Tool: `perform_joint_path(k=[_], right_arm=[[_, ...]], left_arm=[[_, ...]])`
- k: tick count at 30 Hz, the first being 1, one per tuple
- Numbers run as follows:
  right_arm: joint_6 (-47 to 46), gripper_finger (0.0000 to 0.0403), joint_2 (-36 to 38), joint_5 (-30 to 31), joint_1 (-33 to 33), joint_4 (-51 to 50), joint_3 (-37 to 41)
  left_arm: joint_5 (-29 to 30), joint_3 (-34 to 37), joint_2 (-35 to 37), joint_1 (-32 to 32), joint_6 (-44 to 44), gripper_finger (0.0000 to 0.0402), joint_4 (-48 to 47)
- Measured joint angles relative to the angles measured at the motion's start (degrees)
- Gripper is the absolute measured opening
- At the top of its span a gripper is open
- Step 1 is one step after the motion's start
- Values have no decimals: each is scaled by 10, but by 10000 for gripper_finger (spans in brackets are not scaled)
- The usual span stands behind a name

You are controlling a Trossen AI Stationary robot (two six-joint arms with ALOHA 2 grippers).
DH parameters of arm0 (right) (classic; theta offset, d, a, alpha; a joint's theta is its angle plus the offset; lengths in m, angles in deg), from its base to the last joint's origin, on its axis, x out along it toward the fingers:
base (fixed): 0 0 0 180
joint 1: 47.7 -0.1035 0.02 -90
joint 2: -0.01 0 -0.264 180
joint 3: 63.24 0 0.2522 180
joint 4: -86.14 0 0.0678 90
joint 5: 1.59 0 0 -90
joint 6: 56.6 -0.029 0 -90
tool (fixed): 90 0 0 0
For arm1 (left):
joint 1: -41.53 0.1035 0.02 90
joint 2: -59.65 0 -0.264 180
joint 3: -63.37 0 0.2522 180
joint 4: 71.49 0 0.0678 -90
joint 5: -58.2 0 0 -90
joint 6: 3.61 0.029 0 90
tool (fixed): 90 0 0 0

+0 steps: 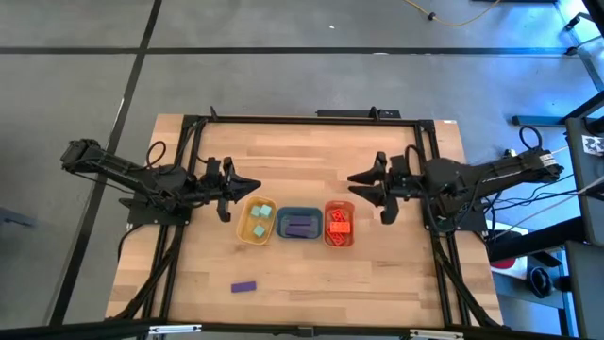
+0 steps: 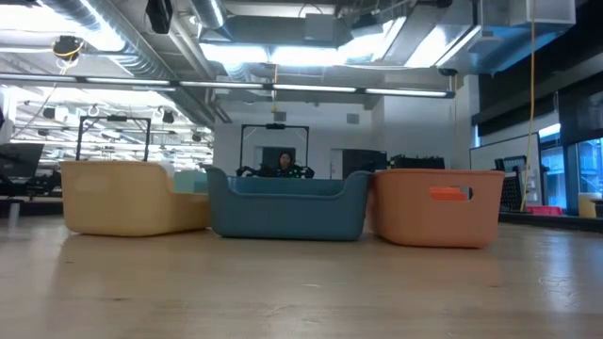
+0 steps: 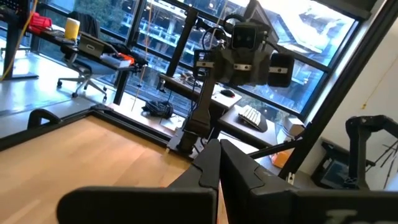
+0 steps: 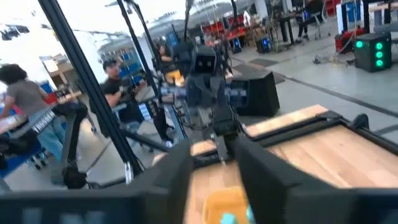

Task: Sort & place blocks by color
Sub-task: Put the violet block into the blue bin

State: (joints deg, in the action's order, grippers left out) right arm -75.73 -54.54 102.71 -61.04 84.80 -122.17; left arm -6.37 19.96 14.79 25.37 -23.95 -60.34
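Loose purple bar [image 1: 244,286]: lies alone on the bare wooden table [image 1: 396,274], toward the near edge, at about 7 o'clock from the row of trays; small, flat-sided, hard-edged, looks like matte plastic; long axis running roughly 9 to 3 o'clock in the high view, with a slight tilt.

From the left gripper [image 1: 257,186]: sits at about 6 o'clock, well apart, past the yellow tray [image 1: 244,232]; from the right gripper [image 1: 353,178]: sits at about 7 to 8 o'clock, farther off, with the whole row of trays between. Left arm nearer by a clear margin, so probably the one to reach; would likely need fingers closing across the short sides, from 12 and 6 o'clock.

Left gripper: hovers over the table just at 12 o'clock of the yellow tray, fingers pressed together, holding nothing. Right gripper: hovers at 1 o'clock of the orange tray [image 1: 327,236], fingers apart with a gap, nothing between them.

Other blocks already sorted: mint cubes [image 1: 263,210] in the yellow tray, purple bars [image 1: 302,226] in the blue tray [image 1: 283,231], orange-red bricks [image 1: 338,223] in the orange tray. Trays: smooth moulded plastic, rounded corners, touching side by side in a line from 9 to 3 o'clock; table top: pale planked wood with visible grain.
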Motion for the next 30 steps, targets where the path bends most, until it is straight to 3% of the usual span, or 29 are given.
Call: perform_joint_path(k=[5, 20, 24, 30], right_arm=[[1, 17, 0, -25, 0, -34, 0], [-1, 2, 0, -40, 0, -44, 0], [-1, 1, 0, -40, 0, -44, 0], [-1, 1, 0, -40, 0, -44, 0]], left_arm=[[0, 0, 0, 0, 0, 0, 0], [0, 0, 0, 0, 14, 6, 0], [3, 0, 0, 0, 29, 36, 0], [18, 0, 0, 0, 35, 115, 0]])
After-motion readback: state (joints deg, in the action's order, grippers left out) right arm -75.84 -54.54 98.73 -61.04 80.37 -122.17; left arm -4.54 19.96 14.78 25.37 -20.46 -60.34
